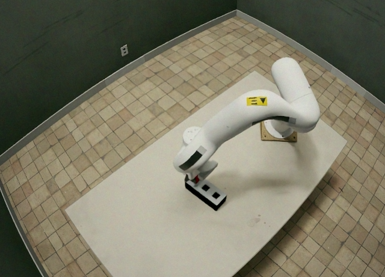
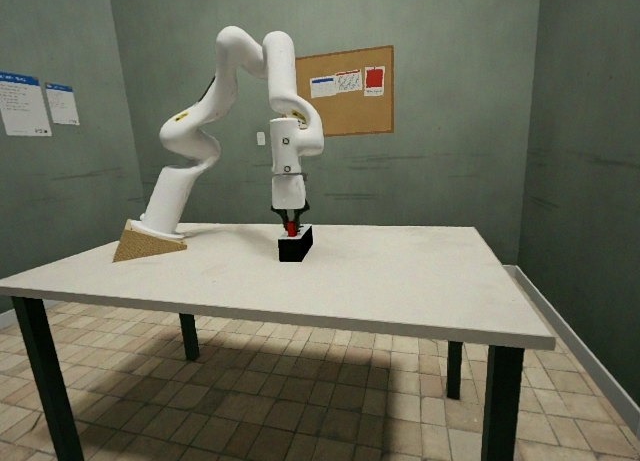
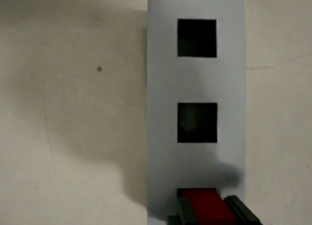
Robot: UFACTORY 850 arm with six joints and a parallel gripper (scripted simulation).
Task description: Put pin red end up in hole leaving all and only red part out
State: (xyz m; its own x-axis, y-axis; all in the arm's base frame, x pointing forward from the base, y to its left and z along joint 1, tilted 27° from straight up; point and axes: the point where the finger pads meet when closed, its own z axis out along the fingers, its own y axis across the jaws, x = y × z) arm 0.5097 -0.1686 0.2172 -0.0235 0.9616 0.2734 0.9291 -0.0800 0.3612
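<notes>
You have one pin [image 1: 197, 179] [image 2: 291, 230] [image 3: 209, 206], standing red end up in one end hole of the block [image 1: 211, 191] [image 2: 290, 249] [image 3: 163, 79]. Your claw [image 1: 193, 179] [image 2: 292, 227] [image 3: 205, 218] is closed on it, with two dark fingers, one on each side of the red part. The red part is smooth and flat-sided, and it shows above the block top; you cannot tell from these views whether all of it is out.

The block has three holes in a single row. One takes the pin, and the other two, the middle hole [image 1: 205, 187] [image 3: 197, 123] and the far end hole [image 1: 215, 195] [image 3: 197, 38], are unfilled, square and dark inside, their depths unreadable. The block is a long box with a smooth grey top and black sides, lying flat on your one table [image 1: 139, 212] [image 2: 361, 285] [image 3: 73, 137], pale and faintly stained, with four dark, square legs in view.

Your one arm [image 1: 230, 119] [image 2: 170, 203] is white, glossy and rounded, set on a single tan, grainy wedge [image 1: 263, 139] [image 2: 139, 247]. Behind, one brown board [image 2: 361, 117] carries three papers, and two posters hang on the wall at the picture's left.
</notes>
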